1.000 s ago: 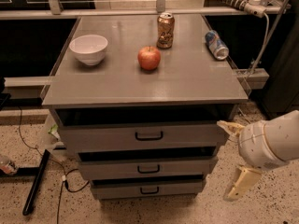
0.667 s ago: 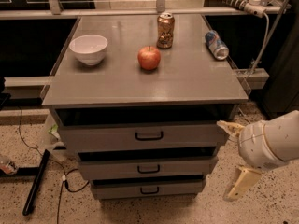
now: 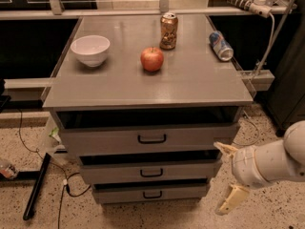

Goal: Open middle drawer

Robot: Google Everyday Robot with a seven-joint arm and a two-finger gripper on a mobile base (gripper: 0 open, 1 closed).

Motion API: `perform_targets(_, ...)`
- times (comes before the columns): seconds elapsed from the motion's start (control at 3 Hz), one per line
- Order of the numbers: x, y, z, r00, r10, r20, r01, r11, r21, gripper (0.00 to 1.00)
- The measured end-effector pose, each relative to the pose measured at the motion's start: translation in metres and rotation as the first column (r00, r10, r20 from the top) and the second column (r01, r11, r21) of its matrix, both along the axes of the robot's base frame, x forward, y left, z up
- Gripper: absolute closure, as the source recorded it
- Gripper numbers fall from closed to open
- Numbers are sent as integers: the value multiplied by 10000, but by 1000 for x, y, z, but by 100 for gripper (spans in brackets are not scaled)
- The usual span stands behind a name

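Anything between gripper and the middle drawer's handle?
No. Camera view: only bare drawer front lies between the open gripper, low on the right, and the handle of the middle drawer.

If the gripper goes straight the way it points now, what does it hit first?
Likely the right end of the middle drawer, well short of its handle. The gripper sits open, low right of the cabinet, pointing left. Depth is unclear; it may pass in front.
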State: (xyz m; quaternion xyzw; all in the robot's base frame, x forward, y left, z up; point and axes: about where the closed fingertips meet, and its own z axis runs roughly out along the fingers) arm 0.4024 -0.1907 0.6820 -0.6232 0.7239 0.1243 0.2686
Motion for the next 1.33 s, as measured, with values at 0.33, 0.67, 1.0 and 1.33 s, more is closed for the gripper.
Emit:
perform_targets(0.33,11,1,-55,9995,-122,308,111,9993,354,0)
perform_targets(0.67,26,8,-104,9947,21,1029,-69,9989,464,0)
perform_targets(1.0,43,14,-144,9936,-172,1112,109,9983,578,0)
perform_targets(1.33,43,14,-144,9937,-172,1111,109,9983,578,0)
